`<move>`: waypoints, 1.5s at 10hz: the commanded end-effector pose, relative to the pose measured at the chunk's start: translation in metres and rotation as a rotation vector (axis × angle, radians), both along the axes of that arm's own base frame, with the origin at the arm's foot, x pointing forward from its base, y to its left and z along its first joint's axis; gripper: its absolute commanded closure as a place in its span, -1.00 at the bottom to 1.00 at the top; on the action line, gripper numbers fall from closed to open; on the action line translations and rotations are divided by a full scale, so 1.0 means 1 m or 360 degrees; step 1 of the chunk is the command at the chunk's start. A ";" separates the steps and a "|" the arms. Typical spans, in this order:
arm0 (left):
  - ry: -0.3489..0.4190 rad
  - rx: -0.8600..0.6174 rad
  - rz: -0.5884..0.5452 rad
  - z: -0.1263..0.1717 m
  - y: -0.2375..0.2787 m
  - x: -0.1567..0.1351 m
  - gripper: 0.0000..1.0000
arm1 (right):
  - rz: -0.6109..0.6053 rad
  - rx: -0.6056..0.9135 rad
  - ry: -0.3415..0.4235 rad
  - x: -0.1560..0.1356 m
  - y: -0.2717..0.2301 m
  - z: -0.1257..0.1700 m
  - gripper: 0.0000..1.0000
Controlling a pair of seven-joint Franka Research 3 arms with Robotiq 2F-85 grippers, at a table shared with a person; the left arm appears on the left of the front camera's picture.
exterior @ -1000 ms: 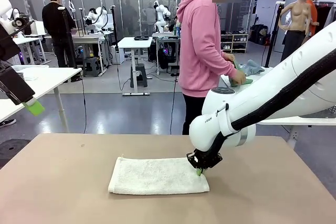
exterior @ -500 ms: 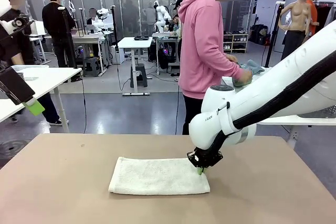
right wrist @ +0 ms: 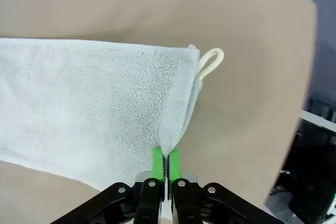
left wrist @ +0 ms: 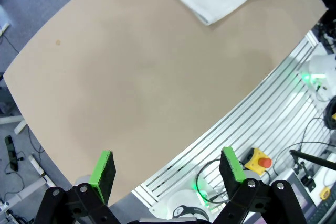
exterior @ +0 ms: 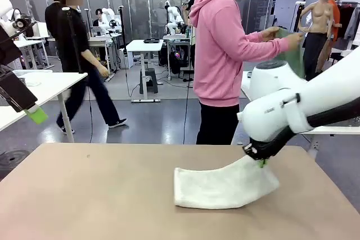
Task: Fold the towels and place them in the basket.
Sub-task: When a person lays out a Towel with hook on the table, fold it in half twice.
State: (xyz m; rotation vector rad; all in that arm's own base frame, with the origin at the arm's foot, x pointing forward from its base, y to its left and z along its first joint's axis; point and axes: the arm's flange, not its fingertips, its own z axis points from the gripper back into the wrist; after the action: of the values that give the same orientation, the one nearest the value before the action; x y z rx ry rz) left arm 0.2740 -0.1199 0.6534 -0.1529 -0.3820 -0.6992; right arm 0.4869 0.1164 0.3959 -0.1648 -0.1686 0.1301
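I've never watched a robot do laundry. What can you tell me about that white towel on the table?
The towel is off-white terry cloth, folded into a long strip, with a small hanging loop at one corner. Most of it lies flat on the tan table; its right end is raised, pinched at the edge by the right claw, shut on it.

Towel (exterior: 222, 186): plain off-white terry with no print. A flat-woven band runs along the hem, and the hanging loop (right wrist: 210, 62) is cream.
Table top (exterior: 84, 195): uniform tan, unpatterned.
Right gripper (right wrist: 166, 158) and left gripper (left wrist: 168, 167): black bodies with bright green pads.
Right arm (exterior: 315, 99): white shell with a black strip along its underside.
Person's hoodie (exterior: 216, 49): pink. Trousers (exterior: 216, 125): black. Cloth (exterior: 292, 54) in the person's hands: dark green.
Emergency-stop button (left wrist: 261, 159): red on a yellow base.
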 end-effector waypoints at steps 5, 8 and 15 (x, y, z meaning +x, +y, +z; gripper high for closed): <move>-0.0030 -0.0004 -0.0005 0.000 -0.001 0.001 -1.00 | 0.0198 -0.0016 -0.0103 -0.014 0.081 0.040 1.00; -0.0030 -0.0004 -0.0005 0.000 -0.001 0.001 -1.00 | 0.0209 0.0044 0.0050 -0.002 0.138 0.015 1.00; -0.0030 -0.0004 -0.0005 0.000 -0.001 0.001 -1.00 | 0.0036 0.0112 0.0184 0.017 0.203 -0.038 0.10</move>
State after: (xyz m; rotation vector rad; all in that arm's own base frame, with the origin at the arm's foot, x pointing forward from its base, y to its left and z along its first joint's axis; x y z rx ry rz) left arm 0.2738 -0.1203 0.6536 -0.1523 -0.3825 -0.7001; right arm 0.5009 0.3141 0.3561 -0.0857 -0.0641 0.2036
